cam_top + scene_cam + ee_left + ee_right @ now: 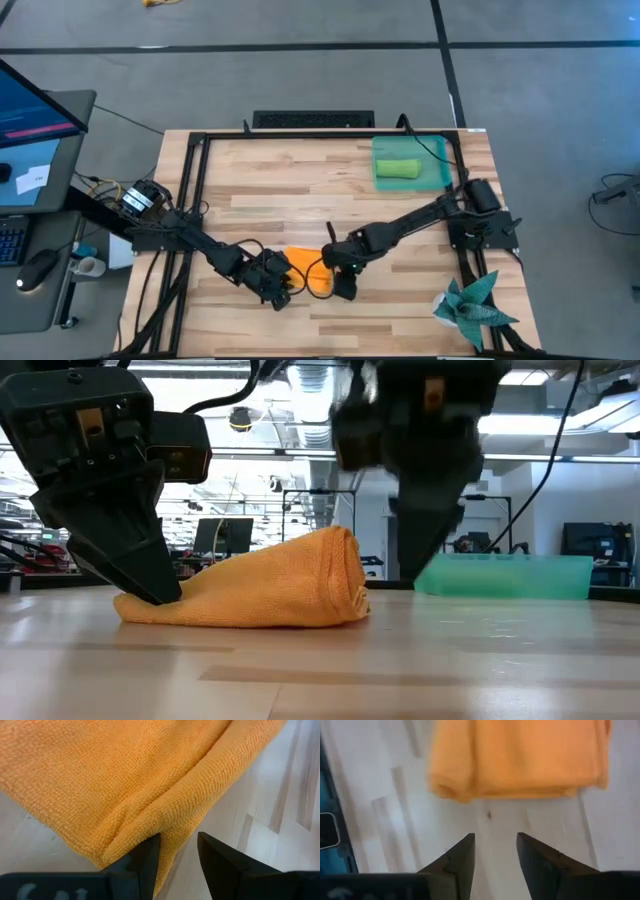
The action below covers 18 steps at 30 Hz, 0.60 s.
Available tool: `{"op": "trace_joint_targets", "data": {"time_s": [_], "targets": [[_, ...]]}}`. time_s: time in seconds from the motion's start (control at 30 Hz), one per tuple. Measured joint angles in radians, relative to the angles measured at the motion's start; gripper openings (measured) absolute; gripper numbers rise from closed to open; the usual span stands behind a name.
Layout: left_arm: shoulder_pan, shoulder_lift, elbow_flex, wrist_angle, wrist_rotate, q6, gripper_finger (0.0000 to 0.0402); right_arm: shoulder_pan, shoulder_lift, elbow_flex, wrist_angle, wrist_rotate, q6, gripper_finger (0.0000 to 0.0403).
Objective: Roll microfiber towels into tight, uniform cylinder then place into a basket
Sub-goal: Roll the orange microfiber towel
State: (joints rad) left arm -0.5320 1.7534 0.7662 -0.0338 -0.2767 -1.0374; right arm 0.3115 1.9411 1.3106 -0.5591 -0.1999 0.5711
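Observation:
The orange towel [305,268] lies loosely rolled on the table near the front, thicker at its right end [335,575]. My left gripper [278,290] stands open at the towel's left end [140,605], with the towel's folded edge reaching between its fingers [167,852]. My right gripper [345,288] is open and empty, low over the table just right of the towel [515,760]. The lime green towel [397,168] lies rolled in the teal basket [440,150] at the far right. My left gripper touches the orange towel's folded edge [162,845] at the towel's left end with the inner side of one finger [147,857]. The other finger [215,862] stands clear, with bare table showing beside it. The fingers slant down from the left. The towel rests on the table.
A dark teal spiky plant stands at the near right corner. The basket also shows in the low view [505,575], behind and right of the towel. A black frame [300,135] runs round the table. A desk with a monitor [35,110] stands off the left edge.

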Motion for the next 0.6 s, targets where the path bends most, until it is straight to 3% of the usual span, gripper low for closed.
{"op": "trace_joint_targets", "data": {"time_s": [0.13,0.3,0.43,0.6], "targets": [[0.0,0.0,0.0,0.003,-0.002,0.0,0.0135,0.084,-0.061,0.001,0.027,0.187,-0.049,0.0169],[0.0,0.0,0.0,0.005,-0.006,0.0,0.0135,0.194,-0.047,0.005,0.246,0.448,-0.2,0.0169],[0.001,0.0,-0.002,0.012,-0.012,-0.013,0.0135,0.206,0.01,0.004,0.374,0.433,-0.257,0.0157],[0.005,0.001,-0.003,0.021,-0.027,-0.017,0.0135,0.164,0.062,0.006,0.399,0.399,-0.231,0.0118]]}}
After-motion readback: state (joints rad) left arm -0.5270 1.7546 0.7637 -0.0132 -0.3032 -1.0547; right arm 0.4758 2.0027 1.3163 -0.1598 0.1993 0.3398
